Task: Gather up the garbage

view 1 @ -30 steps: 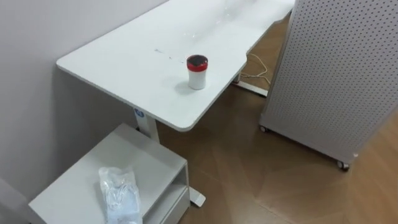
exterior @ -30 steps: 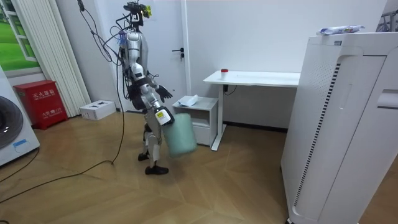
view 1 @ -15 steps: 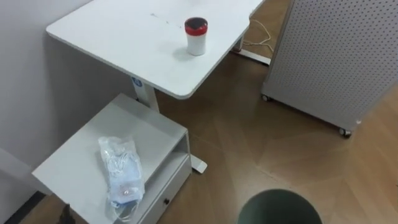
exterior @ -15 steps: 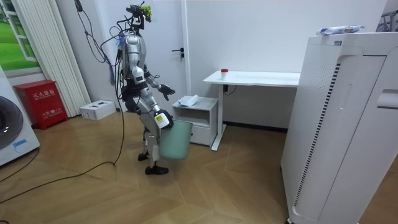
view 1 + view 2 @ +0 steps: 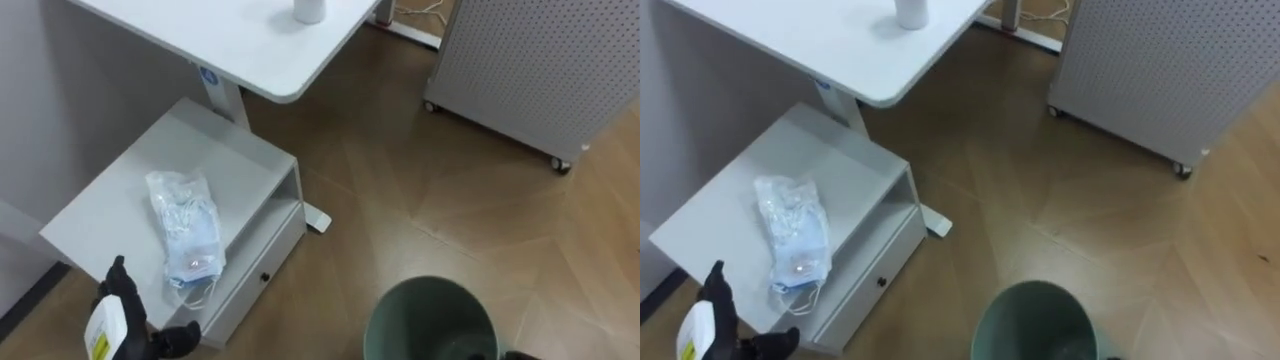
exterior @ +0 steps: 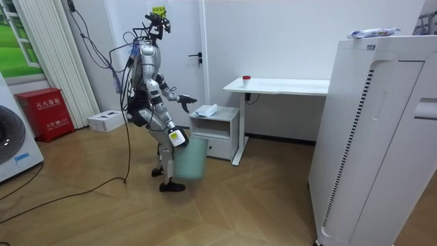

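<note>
A crumpled clear plastic bag with blue inside (image 5: 185,235) lies on top of the low white cabinet (image 5: 110,205), near its front edge. My left hand (image 5: 128,305) hovers open at the lower left, just short of the cabinet's near corner and a little below the bag, not touching it. A green bin (image 5: 430,320) hangs below me on the right with its round mouth facing up. In the room view my right hand (image 6: 174,135) grips the bin (image 6: 191,156) at its rim beside my legs, while I stand facing the cabinet (image 6: 217,123).
The white desk (image 5: 230,40) juts over the cabinet, with a small white cup (image 5: 308,10) near its edge. A perforated white panel on casters (image 5: 540,70) stands across the wooden floor to the right. A tall white appliance (image 6: 382,137) fills the room view's right.
The eye view has tipped down and nearer the cabinet. My left hand has come in at the lower left. In the room view the bin has swung down and in beside my legs.
</note>
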